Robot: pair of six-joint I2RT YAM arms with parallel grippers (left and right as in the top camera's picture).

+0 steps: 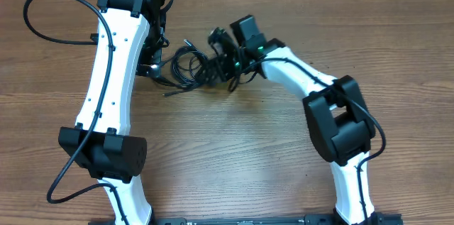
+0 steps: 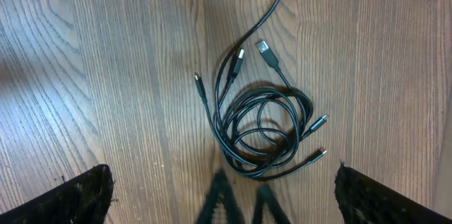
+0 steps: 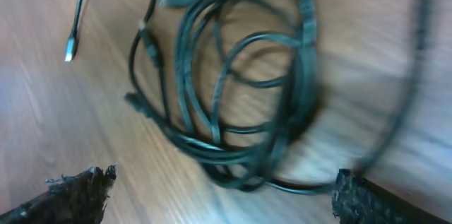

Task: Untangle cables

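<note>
The cables (image 2: 265, 128) lay on the counter (image 2: 106, 75) as one overlapping coil, a few plug ends (image 2: 264, 47) loose, just ahead of the left end effector (image 2: 222, 194) and right end effector (image 3: 233, 196), both spread wide, empty. Separation looked barely begun.

A brown wood-grain bench (image 1: 234, 154) fills every view, its grain running left to right from overhead, with darker streaks between paler bands. Even light leaves only soft shadows on the wood. A dark rail (image 1: 241, 221) lines the near edge.
</note>
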